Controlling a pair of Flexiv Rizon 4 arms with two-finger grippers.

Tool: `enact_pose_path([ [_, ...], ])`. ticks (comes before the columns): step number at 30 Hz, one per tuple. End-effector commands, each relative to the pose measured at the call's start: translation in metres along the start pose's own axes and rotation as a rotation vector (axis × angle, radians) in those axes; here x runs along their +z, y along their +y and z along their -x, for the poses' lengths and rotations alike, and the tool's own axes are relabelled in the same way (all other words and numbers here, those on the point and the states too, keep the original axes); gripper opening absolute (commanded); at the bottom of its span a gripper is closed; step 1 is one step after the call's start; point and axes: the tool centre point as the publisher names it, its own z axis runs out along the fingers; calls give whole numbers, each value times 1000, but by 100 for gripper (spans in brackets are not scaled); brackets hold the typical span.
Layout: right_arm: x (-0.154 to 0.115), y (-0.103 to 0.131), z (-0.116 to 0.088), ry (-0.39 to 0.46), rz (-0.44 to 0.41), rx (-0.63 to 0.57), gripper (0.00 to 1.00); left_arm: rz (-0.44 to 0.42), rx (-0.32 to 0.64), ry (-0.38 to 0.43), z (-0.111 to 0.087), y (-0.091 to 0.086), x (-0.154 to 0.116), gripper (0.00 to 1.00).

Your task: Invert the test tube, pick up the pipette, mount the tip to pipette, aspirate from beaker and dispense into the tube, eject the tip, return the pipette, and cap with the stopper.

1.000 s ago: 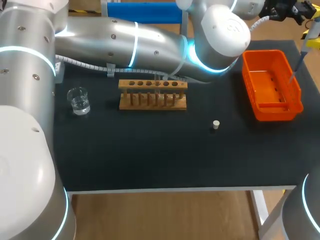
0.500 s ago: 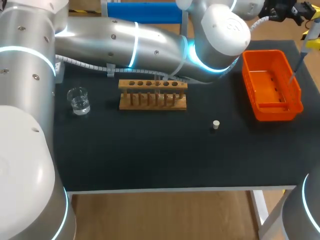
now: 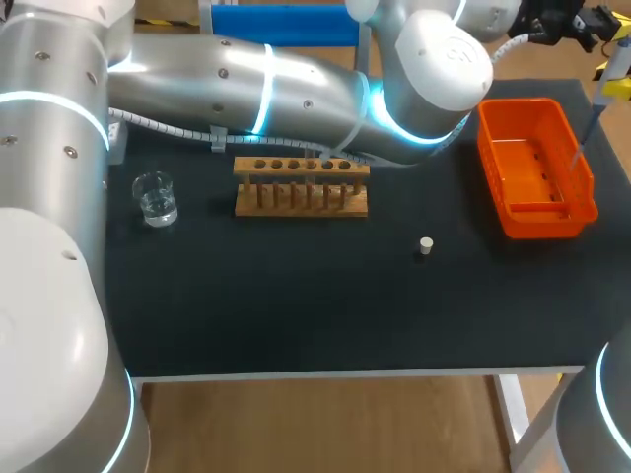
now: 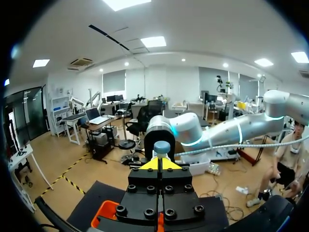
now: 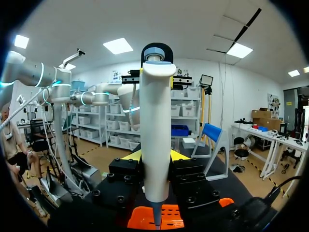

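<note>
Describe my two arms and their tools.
The left arm and right arm are rounded silver-grey tubes with cyan rings at the joints; a ribbed grey cable runs along the left. The left tool and right tool are black bolted blocks with yellow tips.

I count one wooden rack (image 3: 301, 187) on table (image 3: 296, 315). One beaker (image 3: 155, 197), near rack's left end. One stopper (image 3: 426, 245), nearer me than rack, off its right end. One orange bin (image 3: 537, 212), well apart from rack, further right. One pipette (image 5: 155, 135), aloft, past bin from rack. Two arms mine: left arm (image 3: 246, 84), right arm (image 3: 601, 414). Two grippers: left gripper (image 4: 159, 163), right gripper (image 5: 154, 155), both up by pipette, far right of rack.
</note>
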Motion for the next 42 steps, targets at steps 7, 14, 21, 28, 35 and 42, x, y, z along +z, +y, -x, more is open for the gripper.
enact_pose_path([
  [7,1,11,2,4,-3,0,0,-127,-5,11,0,16,8,0],
  [14,1,11,2,4,-3,0,0,-123,-10,12,1,18,9,0],
  [21,1,11,2,4,-3,0,0,-121,-15,12,1,19,9,0],
  [28,1,11,2,4,-3,0,0,-120,-18,10,1,21,9,0],
  [35,1,11,2,4,-3,0,0,-110,-25,15,1,24,11,0],
  [42,1,11,2,4,-3,0,0,-103,-33,18,1,27,12,0],
])
